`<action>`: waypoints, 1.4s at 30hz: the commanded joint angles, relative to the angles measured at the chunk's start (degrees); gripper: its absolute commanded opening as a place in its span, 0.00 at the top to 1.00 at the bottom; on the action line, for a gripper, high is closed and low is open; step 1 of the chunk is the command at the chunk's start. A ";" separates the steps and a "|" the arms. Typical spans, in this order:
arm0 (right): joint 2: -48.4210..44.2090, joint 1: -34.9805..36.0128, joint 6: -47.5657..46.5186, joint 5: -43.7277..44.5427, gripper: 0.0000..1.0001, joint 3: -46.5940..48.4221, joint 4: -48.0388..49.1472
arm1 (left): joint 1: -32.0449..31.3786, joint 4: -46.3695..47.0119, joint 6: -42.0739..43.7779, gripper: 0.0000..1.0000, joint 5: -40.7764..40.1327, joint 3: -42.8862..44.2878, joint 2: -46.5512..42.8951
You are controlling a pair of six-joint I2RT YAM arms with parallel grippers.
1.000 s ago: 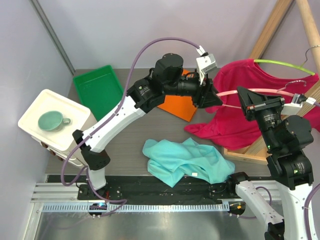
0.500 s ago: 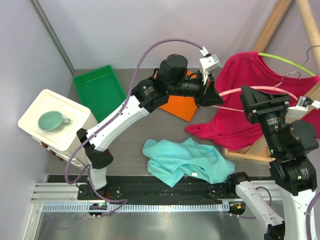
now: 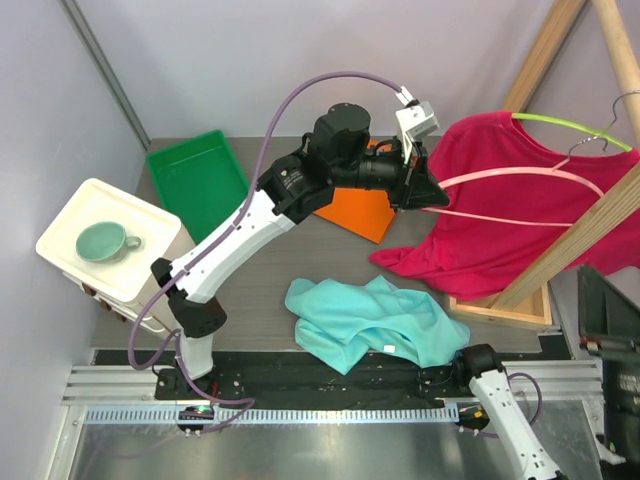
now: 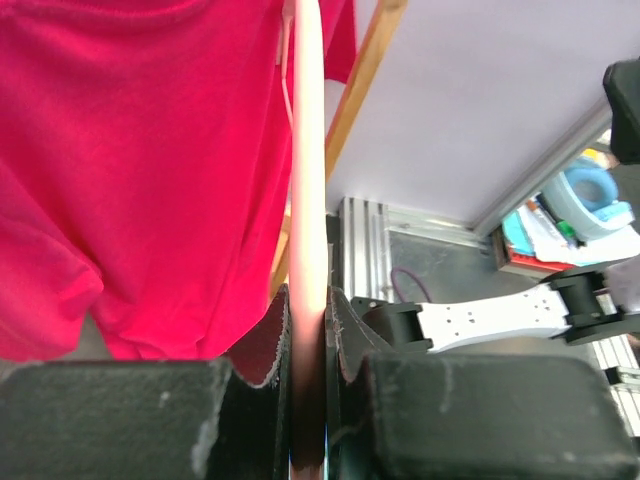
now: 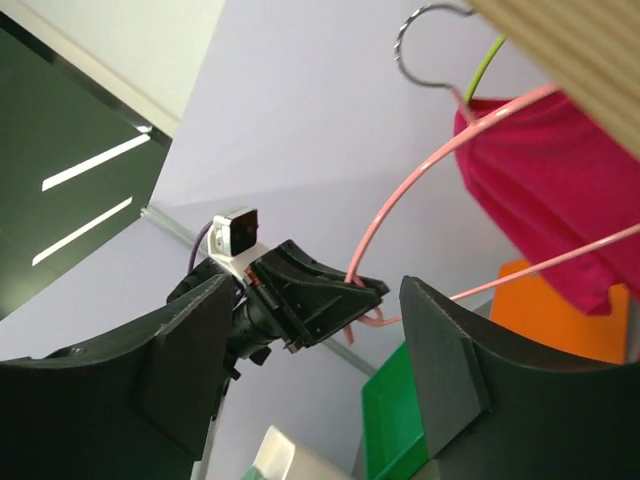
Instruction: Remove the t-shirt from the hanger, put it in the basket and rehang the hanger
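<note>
The left gripper (image 4: 308,340) was pressed tight on the bare end of a pink hanger (image 3: 505,178), high over the far edge of the desk (image 3: 270,265). The red t-shirt (image 3: 480,245) hung at the far right corner with its hem spilling onto the base of a wooden rack (image 3: 590,225). The pink wire ran across the cloth, and the pictures did not show whether it was threaded through. A green hanger (image 3: 570,127) crossed the shirt's top.

The right gripper (image 5: 315,380) was spread wide with nothing between its fingers (image 5: 185,370). It was high off the right edge, well apart from the shirt and tilted up toward it.

An orange sheet (image 3: 362,215) lay under the left arm. A teal garment (image 3: 365,320) lay heaped by the middle of the near edge. Bare desk showed between that heap and a green tray (image 3: 195,175) at the far left corner. Off the left edge, a white stand (image 3: 70,260) carried a teal cup (image 3: 103,241). In the left wrist view, the coloured clutter (image 4: 560,210) beyond the desk was too small to read.
</note>
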 commanded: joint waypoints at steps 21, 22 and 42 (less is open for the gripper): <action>-6.49 1.06 -12.36 10.48 0.39 4.19 -11.51 | 2.35 21.12 -21.92 1.00 15.74 16.44 8.82; -6.57 1.06 -12.53 10.39 0.39 4.28 -11.69 | 1.92 21.66 -22.18 1.00 15.74 17.31 9.26; -7.28 1.41 -10.78 9.60 0.38 3.57 -12.48 | -4.77 22.55 -21.57 1.00 9.77 18.20 16.64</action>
